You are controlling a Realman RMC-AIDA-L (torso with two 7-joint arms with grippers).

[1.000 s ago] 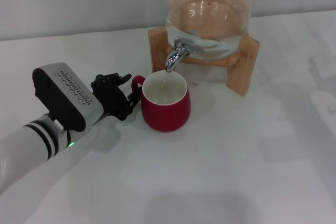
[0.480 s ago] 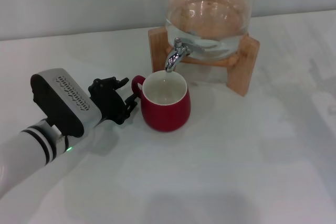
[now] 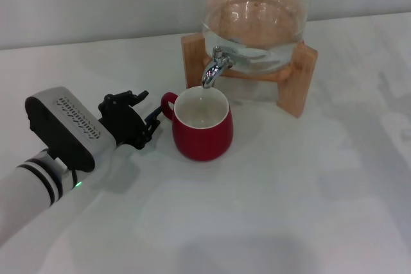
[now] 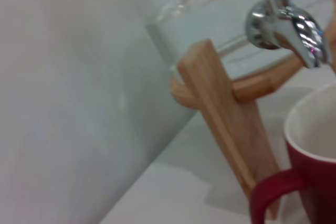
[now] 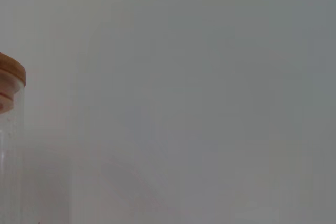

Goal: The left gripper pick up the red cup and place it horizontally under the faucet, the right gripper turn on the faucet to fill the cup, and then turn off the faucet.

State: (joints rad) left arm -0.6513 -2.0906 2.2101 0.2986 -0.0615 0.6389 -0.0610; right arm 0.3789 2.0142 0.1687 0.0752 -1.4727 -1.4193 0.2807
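Left claw (image 3: 142,119) backed off red cup (image 3: 201,124), open, empty; cup upright under faucet (image 3: 215,65).

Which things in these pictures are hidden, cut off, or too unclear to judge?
- Right gripper: in no view; the right wrist view shows only a wall and the edge of a jar with a wooden lid.
- Glass dispenser: its top is cut off by the head view's upper edge.
- Red cup: no water is visible inside from the head view; in the left wrist view the edge cuts it.
- Left gripper: absent from its own wrist view.
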